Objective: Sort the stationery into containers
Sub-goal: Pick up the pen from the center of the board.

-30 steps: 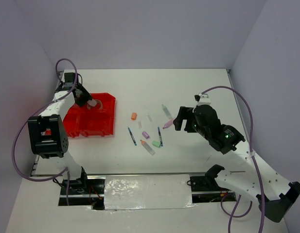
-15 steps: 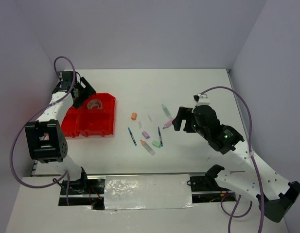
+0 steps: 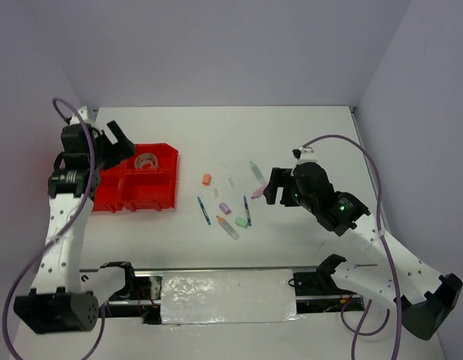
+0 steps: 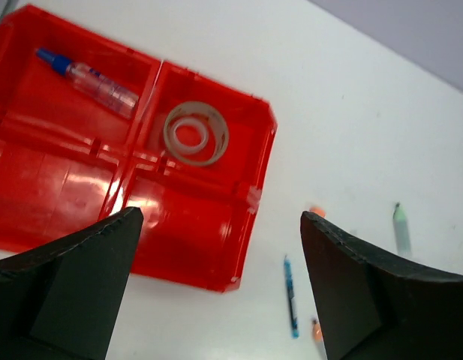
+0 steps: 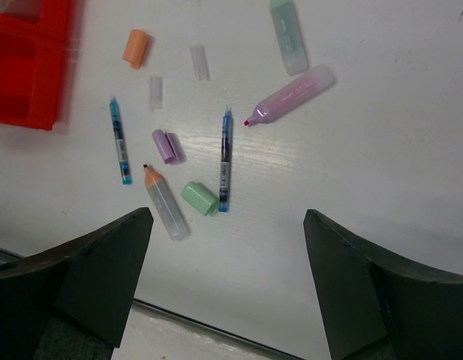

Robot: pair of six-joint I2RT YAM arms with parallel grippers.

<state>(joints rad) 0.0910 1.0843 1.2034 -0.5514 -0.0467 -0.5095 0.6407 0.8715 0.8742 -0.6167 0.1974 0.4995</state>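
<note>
Noted left gripper (image 3: 123, 142) over the far-left corner of the red tray (image 3: 152, 196), jaws spread wide, gripping nothing; wrist view (image 4: 221, 217) agrees. Cannot see the tray's far-left compartment from above: blocked by that arm. Found there, in the left wrist view, 1 clear tube with blue cap (image 4: 87, 71); kind of item hard to tell. Found tape roll (image 4: 195, 133) lying flat in the far-right compartment. Near-left compartment partly behind 1 finger (image 4: 66, 285); tray's left edge cut off by the frame.

Counted loose stationery on the table (image 3: 216, 135), all right of the tray and apart from it:
- nearest the tray: blue pen (image 5: 120, 140), orange cap (image 5: 135, 47), clear cap (image 5: 155, 91), faint against the white
- next: purple cap (image 5: 166, 145), orange-tipped marker (image 5: 166, 202), 2nd clear cap (image 5: 199, 62), green cap (image 5: 199, 199), 2nd blue pen (image 5: 225, 159)
- farthest: pink marker (image 5: 291, 94), green marker (image 5: 288, 22), its top clipped by the frame

Noted right gripper (image 3: 270, 187) well right of the tray, above the table just beyond the pink marker, jaws apart, holding nothing.
</note>
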